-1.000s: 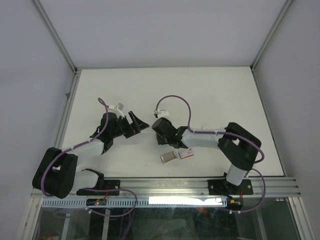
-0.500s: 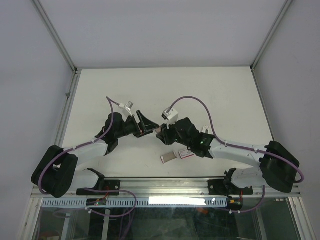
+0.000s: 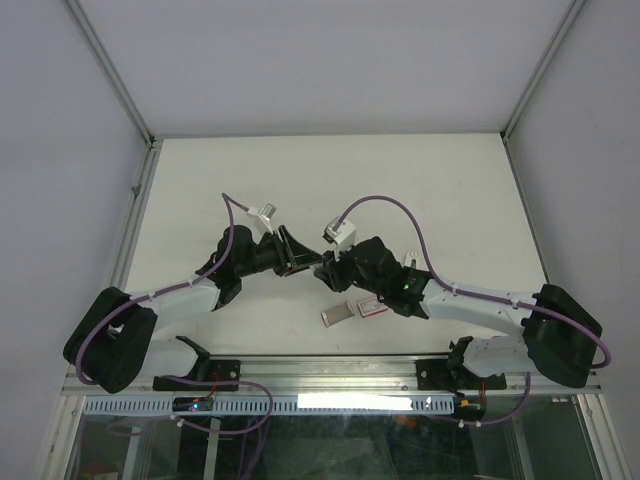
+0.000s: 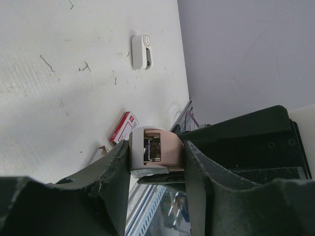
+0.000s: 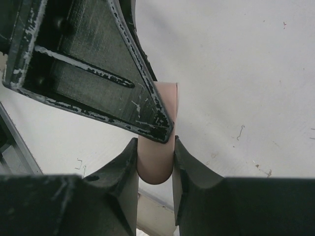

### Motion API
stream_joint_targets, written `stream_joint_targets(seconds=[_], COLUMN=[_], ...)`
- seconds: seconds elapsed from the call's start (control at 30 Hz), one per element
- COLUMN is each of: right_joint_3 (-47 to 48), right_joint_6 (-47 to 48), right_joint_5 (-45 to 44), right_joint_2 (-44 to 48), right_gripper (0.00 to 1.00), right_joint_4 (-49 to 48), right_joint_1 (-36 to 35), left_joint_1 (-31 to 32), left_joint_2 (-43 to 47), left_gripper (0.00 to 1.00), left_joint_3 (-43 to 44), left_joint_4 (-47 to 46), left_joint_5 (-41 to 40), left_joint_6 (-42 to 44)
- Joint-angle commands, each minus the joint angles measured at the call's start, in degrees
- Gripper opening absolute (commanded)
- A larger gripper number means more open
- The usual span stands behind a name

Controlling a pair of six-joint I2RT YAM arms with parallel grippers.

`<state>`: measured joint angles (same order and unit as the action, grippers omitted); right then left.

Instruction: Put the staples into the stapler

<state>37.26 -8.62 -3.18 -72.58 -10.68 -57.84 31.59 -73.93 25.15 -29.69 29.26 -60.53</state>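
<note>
A pink stapler [image 4: 160, 147] hangs in the air between my two arms, above the table's middle. My left gripper [image 4: 157, 148] is shut on its end, where a metal slot shows, one finger [image 4: 115, 167] pressed to each side. The right gripper [image 5: 155, 147] is shut on the stapler's [image 5: 156, 164] rounded pink body, with a left finger [image 5: 93, 73] lying across it. In the top view the left gripper [image 3: 298, 258] and right gripper [image 3: 330, 268] meet tip to tip. The red staples box [image 3: 372, 308] and its grey tray [image 3: 336, 314] lie on the table below; staple strips cannot be made out.
A small white oblong item [image 4: 141, 51] lies on the table beyond the right arm. The red box [image 4: 123, 127] shows above and to the left of the stapler in the left wrist view. A few stray bent staples [image 5: 240, 132] dot the white surface. The metal rail [image 3: 330, 375] runs along the near edge.
My left gripper moved right up to the stapler and closed on its end. The right arm swung its elbow out to the right and lifted the stapler.
</note>
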Motion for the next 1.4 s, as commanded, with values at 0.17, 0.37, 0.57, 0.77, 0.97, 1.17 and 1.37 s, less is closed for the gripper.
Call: stream_joint_targets(seconds=[0.17,0.37,0.57,0.77,0.97,1.17,1.37], right_joint_3=[0.86,-1.15,-3.67,-2.22,-1.52,-2.40,-2.78], right_joint_6=[0.61,-5.01,-14.63,-20.45,-23.48,-32.20,-34.44], right_joint_5=[-2.13,1.56,20.43,40.85,46.14,48.70,48.29], right_joint_2=[1.24,6.84,13.32,10.38,7.25,3.65,2.48], right_gripper=[0.18,0.73,0.91,0.92,0.91,0.88,0.34], right_joint_4=[-3.60,-3.94,-4.74,-6.72,-9.90,-19.97,-21.87], right_joint_1=[-0.08,1.04,8.76,14.55,14.60,14.60,14.56], left_joint_1=[1.01,0.94,0.93,0.97,1.30,2.50,2.86], left_joint_2=[1.38,3.32,3.15,3.54,5.95,7.91,9.23], left_gripper=[0.13,0.01,0.00,0.00,0.00,0.00,0.00], left_joint_3=[1.66,0.86,0.31,0.22,0.63,1.52,1.34], left_joint_4=[-1.69,-4.66,-9.64,-15.98,-16.19,-15.43,-13.99], left_joint_5=[1.01,-1.51,0.53,7.62,11.63,13.97,12.71], left_joint_6=[-1.00,-1.17,0.35,3.18,5.94,7.71,9.29])
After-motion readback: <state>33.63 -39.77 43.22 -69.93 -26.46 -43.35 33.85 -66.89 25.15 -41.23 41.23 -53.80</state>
